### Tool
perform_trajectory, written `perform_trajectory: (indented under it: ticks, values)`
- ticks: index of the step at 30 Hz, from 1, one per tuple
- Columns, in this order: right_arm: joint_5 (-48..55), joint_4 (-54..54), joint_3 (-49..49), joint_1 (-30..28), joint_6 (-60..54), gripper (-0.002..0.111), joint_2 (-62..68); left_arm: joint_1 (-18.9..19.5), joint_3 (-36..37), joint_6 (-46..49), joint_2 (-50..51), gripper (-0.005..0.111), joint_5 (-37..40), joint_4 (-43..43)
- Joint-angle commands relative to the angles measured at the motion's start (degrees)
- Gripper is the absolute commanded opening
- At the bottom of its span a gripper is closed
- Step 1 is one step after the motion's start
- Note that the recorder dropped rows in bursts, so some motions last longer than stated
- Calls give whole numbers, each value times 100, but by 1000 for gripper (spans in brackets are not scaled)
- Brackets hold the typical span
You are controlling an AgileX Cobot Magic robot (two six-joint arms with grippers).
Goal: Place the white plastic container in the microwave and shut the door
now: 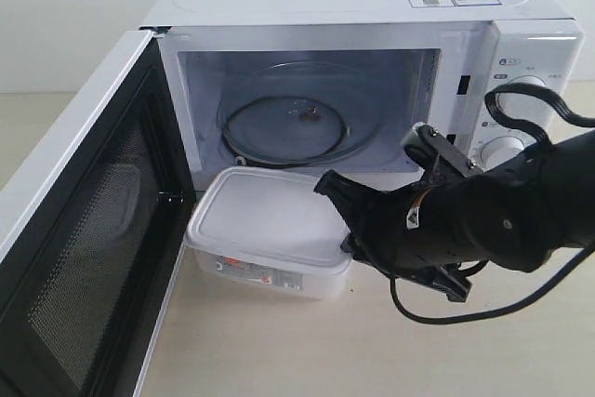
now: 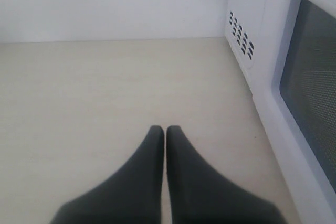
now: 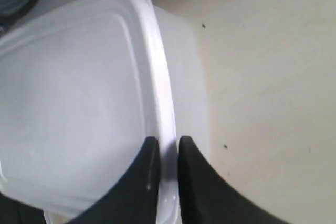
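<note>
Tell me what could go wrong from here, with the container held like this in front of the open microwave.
1. The right end effector pinches only the thin lid rim of the container at one edge, so the box may tilt, slip, or the lid may come off when it is lifted.
2. The container sits below the microwave opening; a lift that is too low could knock it against the front sill.

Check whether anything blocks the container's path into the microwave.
Nothing visible does. The door stands wide open, the cavity holds only the glass turntable, and the white plastic container, pinched at its rim by the right gripper, sits just outside the opening.
</note>
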Motion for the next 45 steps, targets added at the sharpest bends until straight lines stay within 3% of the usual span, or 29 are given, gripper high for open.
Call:
perform_trajectory:
  ticks: [1, 10, 14, 18, 22, 31, 39, 45]
  values:
    - [831, -34, 83, 384, -378, 0, -396, -19, 23, 18, -18, 4, -20, -29]
    - [1851, -211, 315, 530, -1023, 0, -1365, -19, 23, 18, -18, 4, -20, -29]
    - [1419, -744, 315, 356, -1203, 0, -1560, -19, 23, 18, -18, 4, -20, -29]
    - [895, -745, 164, -308, -1813, 0, -1189, -19, 23, 18, -18, 4, -20, -29]
    - [1020, -745, -303, -570, -3033, 0, -793, -19, 23, 18, -18, 4, -20, -29]
    - [2197, -745, -1930, -570, -4352, 0, 437, -19, 23, 18, -18, 4, -20, -29]
    - [2285, -661, -2320, -547, -4815, 0, 1116, -19, 23, 18, -18, 4, -20, -29]
    - [2991, -499, -2320, -332, -5545, 0, 962, -19, 23, 18, -18, 4, -20, -29]
